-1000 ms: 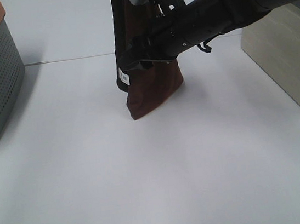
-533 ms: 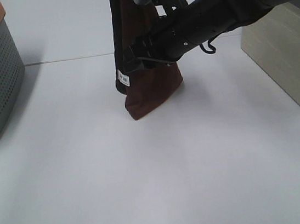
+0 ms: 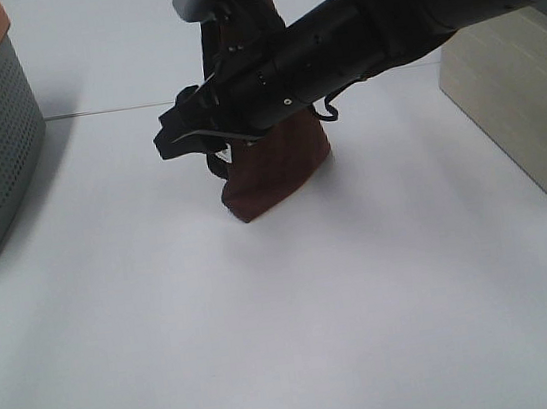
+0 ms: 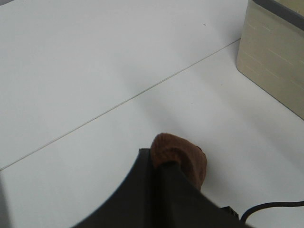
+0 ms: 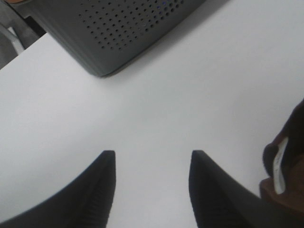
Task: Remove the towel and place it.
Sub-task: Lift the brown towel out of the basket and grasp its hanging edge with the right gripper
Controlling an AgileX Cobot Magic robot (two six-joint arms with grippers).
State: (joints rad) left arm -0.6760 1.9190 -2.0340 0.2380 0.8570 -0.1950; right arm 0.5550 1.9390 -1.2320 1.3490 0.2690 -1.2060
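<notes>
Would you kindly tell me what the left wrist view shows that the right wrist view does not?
Only the left wrist view shows the beige box and the table seam. Only the right wrist view shows the grey basket, the open right pincer and a white tag. Both show the towel and the white table.

1. The right arm is a thick, glossy black tube.
2. A thin black cable loops beneath it.
3. The right end effector has two black fingers with ribbed inner faces.
4. The left end effector is matte black, with a second black cable beside it.
</notes>
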